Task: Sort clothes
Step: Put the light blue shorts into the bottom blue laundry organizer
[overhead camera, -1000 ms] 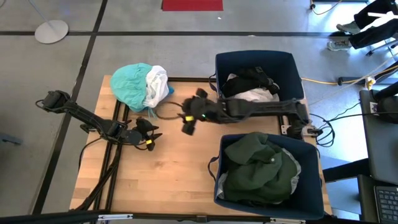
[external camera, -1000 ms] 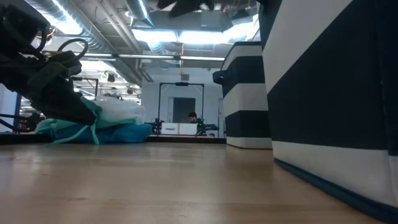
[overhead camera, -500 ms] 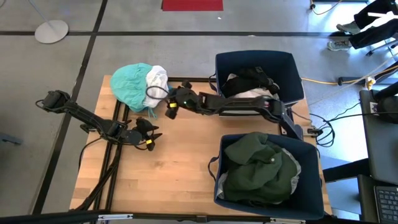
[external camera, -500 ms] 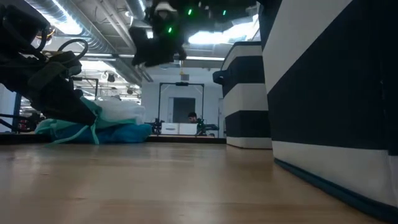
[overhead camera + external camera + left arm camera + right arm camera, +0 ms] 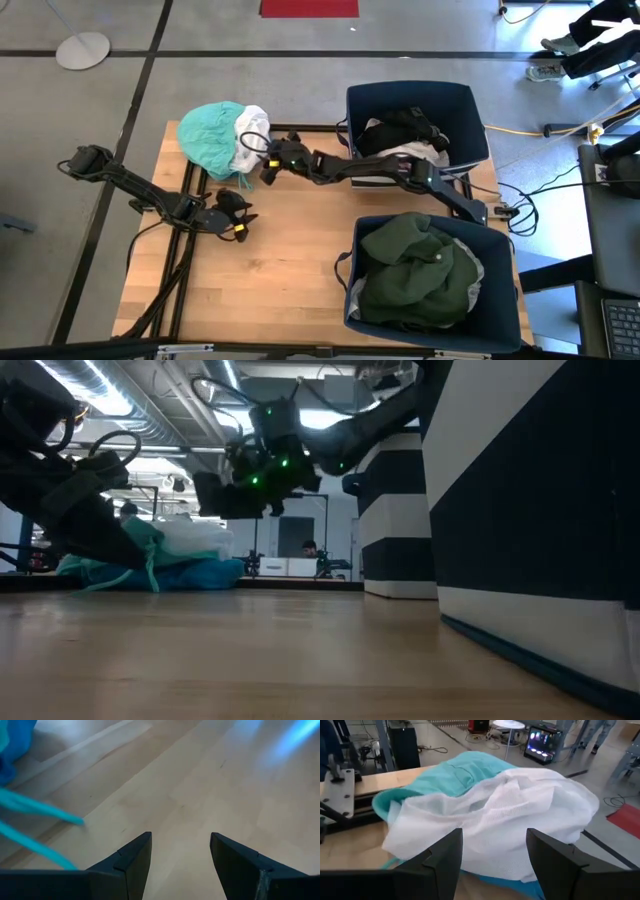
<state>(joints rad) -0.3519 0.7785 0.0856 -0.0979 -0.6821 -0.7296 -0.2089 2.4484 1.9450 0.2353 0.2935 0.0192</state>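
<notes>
Where the right gripper [image 5: 268, 170] hung over bare tabletop [image 5: 280, 280] a second ago, now reaches across to the far left corner, just beside the pile; fingers [image 5: 445, 857] parted, holding nothing, aimed at the white garment [image 5: 510, 815]. Likely meaning: approach complete, pick of the next item about to begin.

Left gripper [image 5: 180, 855]: unmoved, low over the tabletop near the pile, fingers half open and empty.

Remaining clothes: white mesh-like garment crumpled on top of a teal garment [image 5: 208, 135], soft and loosely heaped. Already sorted: dark green garment [image 5: 415, 270] in the near bin [image 5: 500, 300]; black and white garments [image 5: 405, 135] in the far bin [image 5: 465, 100]
</notes>
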